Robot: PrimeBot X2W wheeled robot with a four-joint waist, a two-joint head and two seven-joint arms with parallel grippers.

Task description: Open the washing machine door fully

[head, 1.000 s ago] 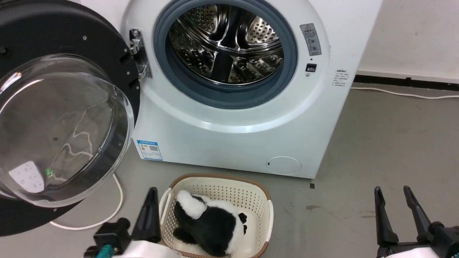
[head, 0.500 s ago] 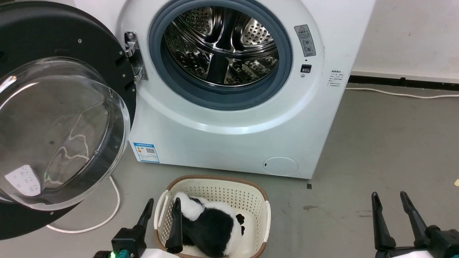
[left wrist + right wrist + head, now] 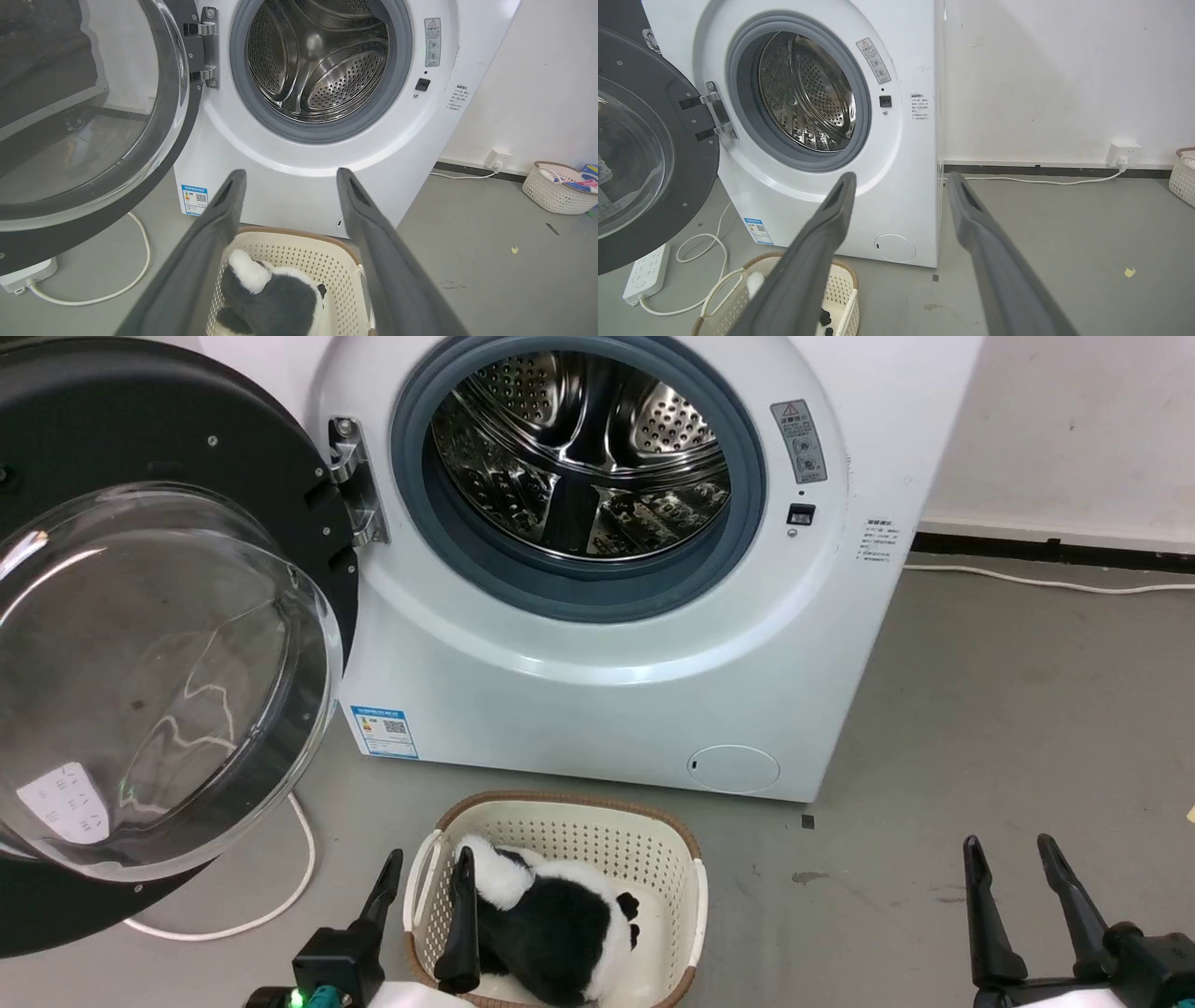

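Head view: washing machine door (image 3: 168, 644) wide open

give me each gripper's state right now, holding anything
Left gripper: jaws open, holding nothing.
Right gripper: jaws open, holding nothing.

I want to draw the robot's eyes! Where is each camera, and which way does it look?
Head view: on the head, looking down at the washing machine door; left gripper and right gripper at the bottom.
Left wrist view: on the left wrist, looking along its fingers at the drum.
Right wrist view: on the right wrist, facing the drum past its fingers.
Shared: all see the basket.
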